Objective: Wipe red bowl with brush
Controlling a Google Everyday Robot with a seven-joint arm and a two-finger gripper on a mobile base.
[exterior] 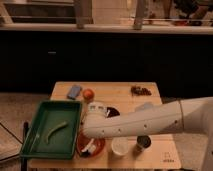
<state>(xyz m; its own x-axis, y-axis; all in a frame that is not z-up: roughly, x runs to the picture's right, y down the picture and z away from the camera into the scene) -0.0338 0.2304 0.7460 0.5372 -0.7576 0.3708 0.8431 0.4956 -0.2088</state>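
Observation:
The red bowl (100,148) sits at the table's front edge, just right of the green tray. My arm reaches in from the right, and its end hangs over the bowl. My gripper (92,140) points down into the bowl's left half and is shut on the brush (89,148). The brush's white handle and dark head show against the inside of the bowl. The arm hides the back rim of the bowl and most of the gripper.
A green tray (35,131) holding a green pod (56,130) lies left of the bowl. A white cup (120,147) and a black-handled metal cup (143,143) stand to its right. Behind are a maroon bowl (114,112), an orange (88,94), a blue sponge (74,91) and dark snacks (141,90).

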